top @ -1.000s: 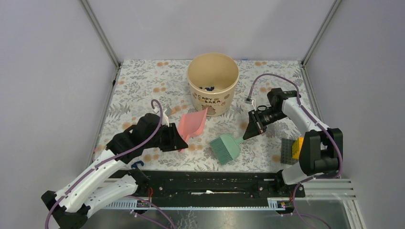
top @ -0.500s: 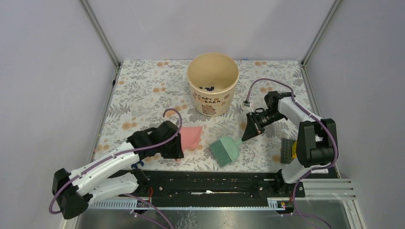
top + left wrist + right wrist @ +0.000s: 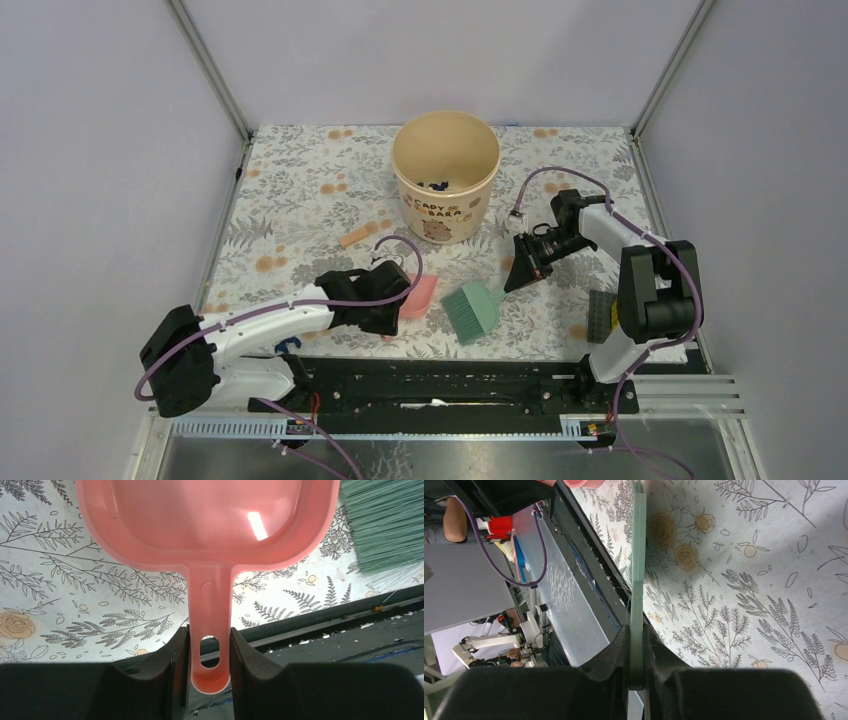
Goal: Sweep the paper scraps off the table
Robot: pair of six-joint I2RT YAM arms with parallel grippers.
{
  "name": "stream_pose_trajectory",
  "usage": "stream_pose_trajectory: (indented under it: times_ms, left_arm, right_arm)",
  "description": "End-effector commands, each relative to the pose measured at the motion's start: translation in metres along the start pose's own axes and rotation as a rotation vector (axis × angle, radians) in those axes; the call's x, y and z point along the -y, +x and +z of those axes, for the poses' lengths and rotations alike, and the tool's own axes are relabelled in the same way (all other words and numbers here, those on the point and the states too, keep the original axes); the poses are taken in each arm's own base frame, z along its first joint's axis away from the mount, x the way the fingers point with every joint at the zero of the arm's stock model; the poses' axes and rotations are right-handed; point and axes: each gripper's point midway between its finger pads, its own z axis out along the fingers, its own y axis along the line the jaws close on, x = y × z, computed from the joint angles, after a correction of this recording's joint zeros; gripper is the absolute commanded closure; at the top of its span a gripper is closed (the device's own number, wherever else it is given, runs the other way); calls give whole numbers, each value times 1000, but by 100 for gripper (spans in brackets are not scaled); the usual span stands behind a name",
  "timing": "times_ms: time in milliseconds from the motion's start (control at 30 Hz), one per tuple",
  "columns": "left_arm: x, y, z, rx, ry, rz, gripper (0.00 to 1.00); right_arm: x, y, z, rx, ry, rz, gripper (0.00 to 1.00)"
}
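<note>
- Now the left end effector (image 3: 209, 650), pinching the handle of the pink dustpan (image 3: 205, 525), has drawn back from the cream bucket (image 3: 440, 218) to the near edge of the surface (image 3: 300, 190), with the pan just beside the green hand brush (image 3: 472, 308).
- The pan's bowl looks empty; dark paper scraps (image 3: 437, 185) lie inside the bucket.
- The right end effector (image 3: 636, 645) stays pinched on the brush's handle.
- Judging by this, one load has been dumped, and what follows is another sweep or the finish.

I get soft, even overhead light, with faint shadows on the table (image 3: 290, 190). White glare sits on the dustpan (image 3: 207, 525); below it the foreground seems blurred.
</note>
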Motion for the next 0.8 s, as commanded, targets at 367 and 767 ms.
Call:
stream_pose_trajectory:
  times_ms: [367,767]
  left_arm:
    - [20,-20,-7,136,24,67,50]
    - [21,-76,-74,363,3,211,6]
  right_arm:
    - [13,-8,-2,31,84,29,47]
    - [35,-52,-62,364,557,-192,0]
